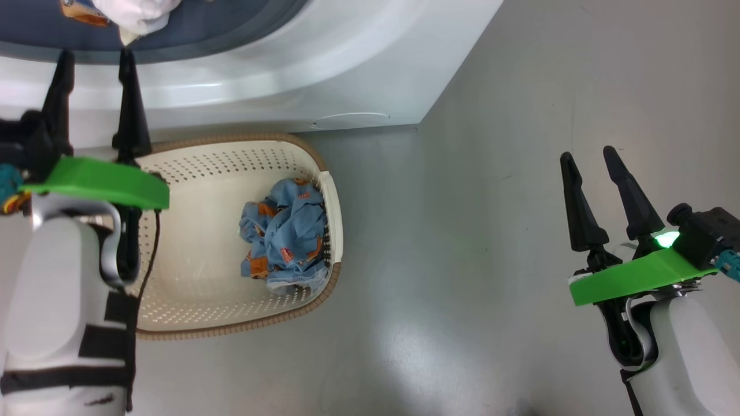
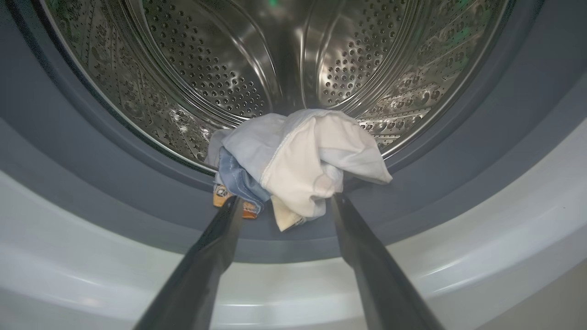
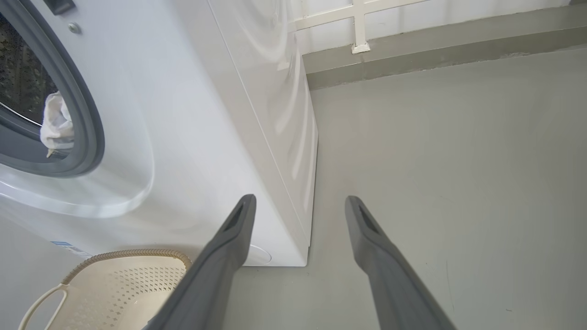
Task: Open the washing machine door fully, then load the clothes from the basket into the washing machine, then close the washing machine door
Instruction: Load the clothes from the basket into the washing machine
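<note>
1. Washer [image 1: 324, 81]: white front-loader standing on the floor [image 1: 491, 242]; its side panel runs back towards the floor's far edge, where a grey skirting [image 3: 435, 41] meets the wall; mouth uncovered, steel drum [image 2: 220, 68] and blue-grey gasket [image 2: 91, 183] exposed.
2. Bundle [image 2: 302, 156]: white garment wrapped over a pale blue one, with a denim-blue piece with an orange patch tucked under its left side; lies on the gasket at the bottom lip of the drum mouth, its lower corners hanging outward over the gasket; also seen from the right wrist as a white wad [image 3: 56, 121] at the mouth's lower edge.
3. Denim garment [image 1: 286, 234]: blue with orange patches, crumpled; lies in the basket against its right-hand wall.
4. Basket [image 1: 191, 300]: cream, perforated, brown rim; on the floor just in front of the washer, far rim close under the washer's front; rest of its bottom bare.
5. Left gripper [image 2: 285, 200]: fingers spread, holding nothing; tips at the bundle's lower edge, contact not discernible; in the head view [image 1: 96, 58] it is raised before the washer's front, arm above the basket's left part.
6. Right gripper [image 1: 587, 155]: fingers spread, holding nothing; over bare floor, well apart from basket and washer, to the robot's right.
</note>
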{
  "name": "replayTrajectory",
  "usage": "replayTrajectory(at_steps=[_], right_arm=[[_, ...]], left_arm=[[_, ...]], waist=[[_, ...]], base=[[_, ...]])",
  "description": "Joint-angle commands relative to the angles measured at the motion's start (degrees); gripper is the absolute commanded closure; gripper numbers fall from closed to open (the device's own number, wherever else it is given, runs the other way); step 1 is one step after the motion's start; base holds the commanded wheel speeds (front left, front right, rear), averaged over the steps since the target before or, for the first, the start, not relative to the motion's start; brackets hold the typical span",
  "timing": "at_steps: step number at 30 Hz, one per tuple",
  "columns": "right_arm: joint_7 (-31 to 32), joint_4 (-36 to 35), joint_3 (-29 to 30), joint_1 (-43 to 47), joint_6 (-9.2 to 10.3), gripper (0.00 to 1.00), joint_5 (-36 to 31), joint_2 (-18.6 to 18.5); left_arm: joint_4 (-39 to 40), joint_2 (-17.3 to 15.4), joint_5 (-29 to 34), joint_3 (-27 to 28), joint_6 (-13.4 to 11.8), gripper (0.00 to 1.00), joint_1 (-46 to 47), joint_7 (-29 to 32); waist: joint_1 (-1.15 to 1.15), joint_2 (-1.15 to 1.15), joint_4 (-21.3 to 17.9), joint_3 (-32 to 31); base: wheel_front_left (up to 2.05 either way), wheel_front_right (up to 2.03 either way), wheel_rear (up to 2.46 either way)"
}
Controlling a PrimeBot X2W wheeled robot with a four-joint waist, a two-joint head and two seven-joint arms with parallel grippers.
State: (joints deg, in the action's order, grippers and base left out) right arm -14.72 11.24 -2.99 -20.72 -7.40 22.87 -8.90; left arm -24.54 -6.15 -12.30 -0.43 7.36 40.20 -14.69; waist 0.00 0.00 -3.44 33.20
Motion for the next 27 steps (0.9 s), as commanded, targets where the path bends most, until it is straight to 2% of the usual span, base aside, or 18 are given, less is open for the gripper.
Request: replayTrajectory(at_steps=[1, 12, 21, 27], right_arm=[[-0.3, -1.1, -1.4, 0.4, -0.09, 0.00, -0.2, 0.0], [-0.3, -1.0, -2.0, -0.3, -0.09, 0.00, 0.0, 0.3], [-0.3, -1.2, -2.3, -0.9, -0.09, 0.00, 0.0, 0.6], [-0.3, -1.2, -2.2, -1.0, -0.09, 0.00, 0.0, 0.6]], left_arm=[[0.4, -2.5, 0.5, 0.7, 0.1, 0.00, 1.4, -0.3], [-10.2, -3.9, -0.6, -3.5, 0.1, 0.00, 11.9, -0.3], [-21.6, -5.7, -0.1, -2.8, -0.2, 0.00, 19.7, -0.3], [-26.5, -5.7, -0.1, -3.5, 0.0, 0.00, 22.6, -0.3]], waist=[[0.00, 0.00, 0.0, 0.1], [0.00, 0.00, -0.6, 1.0], [0.00, 0.00, -1.3, 2.0], [0.00, 0.00, -1.5, 2.2]], base=[[0.00, 0.00, 0.00], [0.00, 0.00, 0.00], [0.00, 0.00, 0.00], [0.00, 0.00, 0.00]])
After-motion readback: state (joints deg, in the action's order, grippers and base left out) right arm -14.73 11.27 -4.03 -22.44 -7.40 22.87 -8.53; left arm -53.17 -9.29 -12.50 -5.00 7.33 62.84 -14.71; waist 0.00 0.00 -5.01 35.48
